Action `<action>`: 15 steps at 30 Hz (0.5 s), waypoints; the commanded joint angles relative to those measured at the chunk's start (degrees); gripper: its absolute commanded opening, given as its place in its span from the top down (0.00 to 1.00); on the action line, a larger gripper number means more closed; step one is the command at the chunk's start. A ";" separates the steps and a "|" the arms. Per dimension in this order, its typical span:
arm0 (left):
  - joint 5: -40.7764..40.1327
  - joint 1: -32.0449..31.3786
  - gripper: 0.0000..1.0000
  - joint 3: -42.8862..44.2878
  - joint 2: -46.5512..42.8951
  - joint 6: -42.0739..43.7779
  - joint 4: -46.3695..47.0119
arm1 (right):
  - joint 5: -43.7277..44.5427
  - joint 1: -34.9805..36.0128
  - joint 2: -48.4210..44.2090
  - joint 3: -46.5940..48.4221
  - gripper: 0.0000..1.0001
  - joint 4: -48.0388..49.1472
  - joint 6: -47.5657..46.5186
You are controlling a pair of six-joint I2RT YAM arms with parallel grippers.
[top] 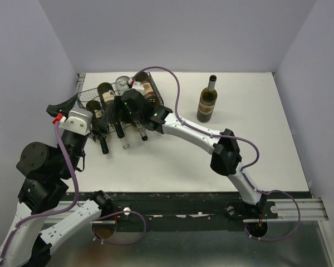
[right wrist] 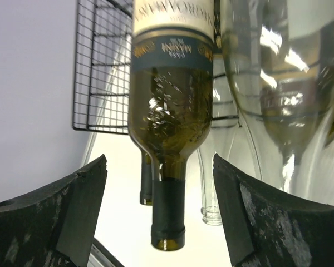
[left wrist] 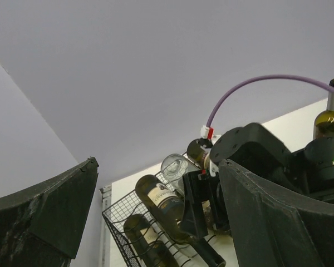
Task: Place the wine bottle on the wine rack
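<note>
The black wire wine rack (top: 87, 92) stands at the table's far left with several bottles lying in its cradles. My right gripper (top: 120, 111) hovers over it, open. In the right wrist view a dark green wine bottle (right wrist: 170, 139) with a cream and blue label lies in the wine rack (right wrist: 100, 67). Its neck points down between the fingers (right wrist: 83, 194), with gaps on both sides of my right gripper (right wrist: 158, 161). My left gripper (top: 89, 114) sits just left of the rack, open and empty (left wrist: 156, 161), looking out over the rack (left wrist: 119, 222).
Another green wine bottle (top: 207, 100) stands upright on the white table, right of the rack, and its top shows in the left wrist view (left wrist: 331, 117). A clear glass bottle (right wrist: 278, 83) lies right of the green one. Walls close the table's left, back and right sides.
</note>
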 commanded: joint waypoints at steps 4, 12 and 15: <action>-0.80 0.29 0.01 2.86 0.95 -1.35 -0.48 | 9.01 -0.11 -13.44 -3.09 0.14 1.29 -12.38; 0.25 0.29 0.01 3.04 1.65 -5.57 0.05 | 18.85 -7.22 -27.16 -9.50 0.11 -3.80 -23.62; 1.31 0.29 0.01 3.30 2.36 -7.76 -0.21 | 23.77 -11.00 -30.76 -12.23 0.09 -3.81 -27.93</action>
